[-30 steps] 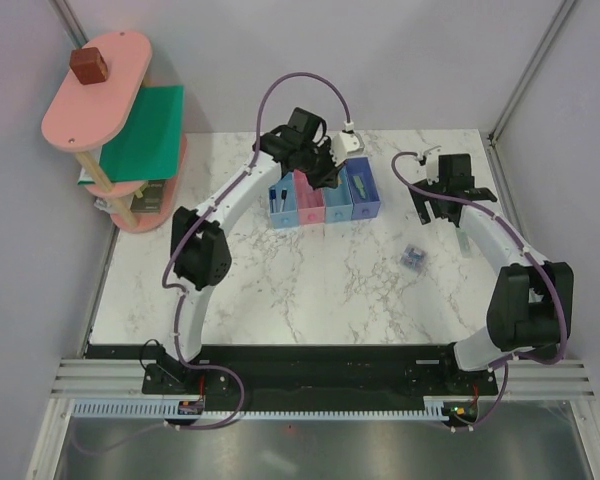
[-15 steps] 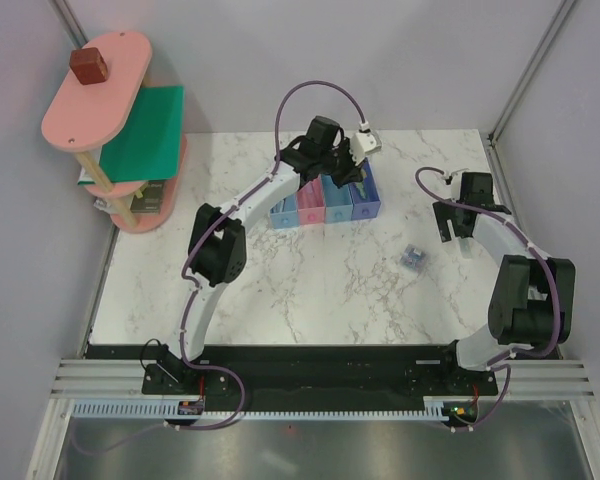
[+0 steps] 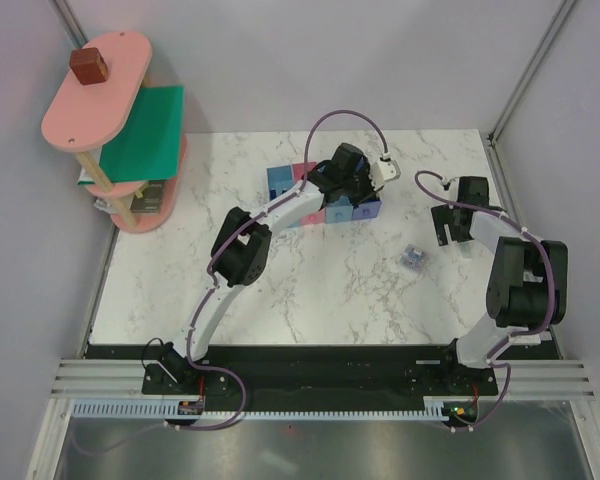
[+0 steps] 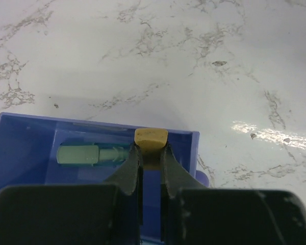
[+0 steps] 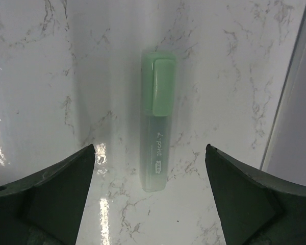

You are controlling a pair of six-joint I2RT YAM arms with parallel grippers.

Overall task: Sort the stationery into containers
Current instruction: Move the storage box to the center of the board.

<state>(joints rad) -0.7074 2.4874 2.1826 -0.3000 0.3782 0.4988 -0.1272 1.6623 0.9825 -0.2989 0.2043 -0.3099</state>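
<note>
The four joined bins [image 3: 280,183] stand at the back middle of the table. My left gripper [image 3: 354,180] is over the purple-blue end bin [image 4: 20,127] and is shut on the tiny tan block [image 4: 151,139], held at the bin's right side wall. A mint-green piece [image 4: 86,154] lies inside that bin. My right gripper [image 5: 150,153] is open and straddles a mint-green highlighter [image 5: 157,127] lying flat on the marble, its fingers [image 5: 66,184] wide apart on either side. In the top view this gripper [image 3: 455,232] is at the right. The small purple-blue bundle [image 3: 412,258] lies left of it.
The pink-and-green tiered shelf [image 3: 115,130] with the brown cube [image 3: 87,65] on top stands at the far left. The enclosure's right wall [image 5: 298,102] runs close beside the highlighter. Marble table [image 3: 310,280] spreads in front of the bins.
My left gripper has moved right along the row of bins, from the light-blue one to the purple-blue end bin. My right gripper has shifted right and toward me, over the highlighter.
</note>
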